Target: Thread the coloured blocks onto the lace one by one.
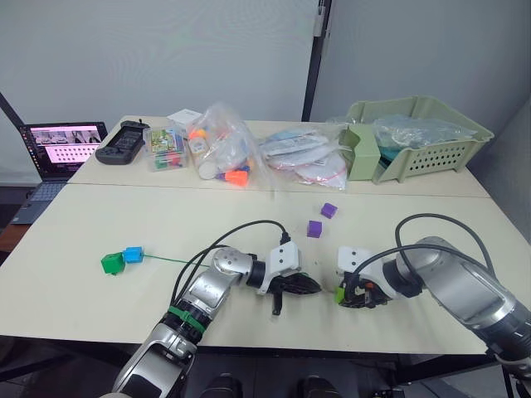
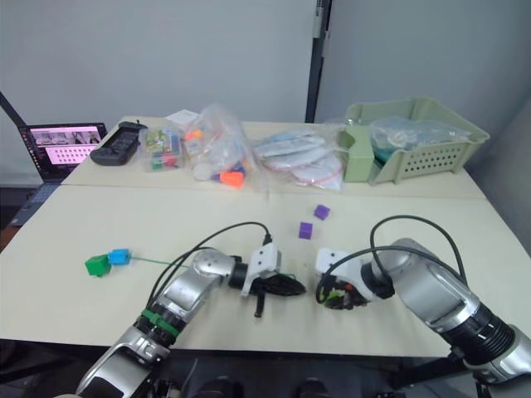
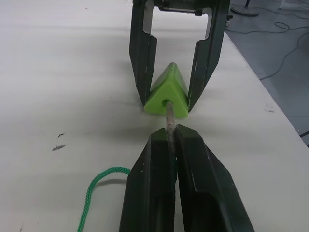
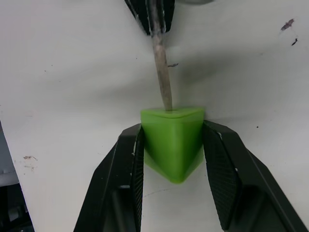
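At bench front, left gripper (image 3: 171,137) jaws pinch lace (image 3: 168,116) tip into lime block (image 4: 174,140), clamped by right gripper (image 4: 172,159); next: push thru.

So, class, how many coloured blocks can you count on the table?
5: two purple cubes mid-table, a dark green block touching a blue block at the robot's left, and a lime green block held in the right pincer.

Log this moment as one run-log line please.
left gripper shut on dark-green lace's tan tip | tip entering lime-green triangular plastic block | right gripper shut on block
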Action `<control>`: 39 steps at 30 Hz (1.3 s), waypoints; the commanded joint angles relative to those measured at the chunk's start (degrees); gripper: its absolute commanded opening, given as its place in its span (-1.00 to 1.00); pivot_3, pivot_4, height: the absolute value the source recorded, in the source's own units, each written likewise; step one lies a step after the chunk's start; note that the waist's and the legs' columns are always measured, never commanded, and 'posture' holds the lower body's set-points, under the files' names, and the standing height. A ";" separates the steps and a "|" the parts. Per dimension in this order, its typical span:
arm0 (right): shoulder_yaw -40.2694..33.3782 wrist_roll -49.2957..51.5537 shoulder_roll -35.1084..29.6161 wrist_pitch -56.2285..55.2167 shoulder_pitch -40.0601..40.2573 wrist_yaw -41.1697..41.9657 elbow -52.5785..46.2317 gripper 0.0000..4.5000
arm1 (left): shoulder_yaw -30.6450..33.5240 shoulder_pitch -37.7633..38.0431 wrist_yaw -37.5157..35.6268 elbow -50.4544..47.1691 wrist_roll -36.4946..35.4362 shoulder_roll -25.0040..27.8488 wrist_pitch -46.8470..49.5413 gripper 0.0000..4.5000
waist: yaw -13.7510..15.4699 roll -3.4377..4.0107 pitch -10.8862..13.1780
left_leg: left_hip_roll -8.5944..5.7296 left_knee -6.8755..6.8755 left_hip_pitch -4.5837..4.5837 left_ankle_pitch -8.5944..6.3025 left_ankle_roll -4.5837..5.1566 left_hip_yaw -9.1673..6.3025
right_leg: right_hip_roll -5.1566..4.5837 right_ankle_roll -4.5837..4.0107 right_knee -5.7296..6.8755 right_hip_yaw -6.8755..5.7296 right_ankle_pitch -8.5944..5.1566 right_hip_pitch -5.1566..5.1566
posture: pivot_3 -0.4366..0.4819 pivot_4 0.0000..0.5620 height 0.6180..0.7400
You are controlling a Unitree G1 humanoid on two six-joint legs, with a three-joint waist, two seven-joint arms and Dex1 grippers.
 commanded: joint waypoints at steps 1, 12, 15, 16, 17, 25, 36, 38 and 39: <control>1.04 0.19 -0.34 0.47 0.54 0.17 -0.08 -0.44 | -0.59 -0.83 0.16 -0.09 -0.10 -1.40 -0.69 -1.00 | 0.01 0.00 0.00 | 0.00 0.00 0.00 0.00 0.00 0.00 | 0.00 0.00 0.00 0.00 0.00 0.00 | -0.05 -0.47 0.91; 0.70 0.44 -0.70 0.89 0.38 0.34 -0.45 -0.44 | -2.59 -4.00 1.58 6.45 2.20 -7.63 -4.05 -1.00 | 0.12 -0.01 0.00 | -0.02 0.01 -0.02 0.00 0.00 0.06 | -0.01 0.00 -0.01 0.00 0.00 0.00 | -0.05 -0.47 0.91; 0.69 0.46 -0.77 0.86 0.44 0.30 -0.36 -0.44 | -2.60 -3.98 1.33 6.85 2.12 -8.04 -3.70 -1.00 | 0.18 -0.01 0.00 | -0.03 0.01 -0.02 0.00 0.00 0.06 | -0.01 0.00 -0.01 0.00 0.00 0.00 | -0.05 -0.47 0.91; 0.71 0.46 -0.76 0.84 0.43 0.30 -0.31 -0.44 | -2.54 -4.00 1.28 6.94 2.06 -8.12 -3.50 -1.00 | 0.20 -0.01 0.00 | -0.03 0.01 -0.02 0.00 0.00 0.05 | -0.02 0.00 -0.01 0.00 0.00 0.00 | -0.05 -0.47 0.91; 0.71 0.48 -0.72 0.86 0.43 0.27 -0.28 -0.44 | -2.34 -3.98 1.36 6.95 1.86 -8.24 -3.17 -0.75 | 0.22 -0.01 0.00 | -0.03 0.01 -0.02 0.00 0.00 0.04 | -0.02 0.00 -0.01 0.00 0.00 0.01 | -0.05 -0.47 0.91; 1.25 0.47 -0.18 0.62 0.41 -0.07 0.04 -0.44 | -1.74 -3.90 -0.53 4.28 2.20 -4.33 -2.76 0.18 | 0.14 0.00 0.00 | -0.01 0.01 -0.02 0.00 0.00 0.04 | 0.00 0.00 -0.02 0.00 0.00 0.00 | -0.05 -0.47 0.91; 1.44 0.40 0.28 0.39 0.65 -0.43 0.20 -0.44 | -1.99 -2.52 -1.09 2.25 2.17 0.20 -3.55 0.18 | 0.00 -0.01 0.00 | 0.01 0.00 0.00 0.00 0.00 0.00 | 0.01 0.00 -0.01 0.00 0.00 0.01 | -0.05 -0.47 0.91; 1.44 0.38 0.30 0.32 0.60 -0.43 0.30 -0.44 | -2.10 -2.49 -0.82 2.34 2.06 -0.47 -3.50 0.18 | 0.00 -0.01 0.00 | 0.01 0.00 0.00 0.00 0.00 0.01 | 0.01 0.00 -0.01 -0.01 0.00 0.01 | -0.05 -0.47 0.91; 1.40 0.38 0.29 0.34 0.61 -0.45 0.27 -0.44 | -2.14 -2.47 -0.69 2.31 2.04 -0.74 -3.48 0.06 | 0.00 -0.01 0.00 | 0.01 0.01 0.00 0.00 0.00 0.02 | 0.01 0.00 -0.01 0.00 0.00 0.01 | -0.05 -0.47 0.91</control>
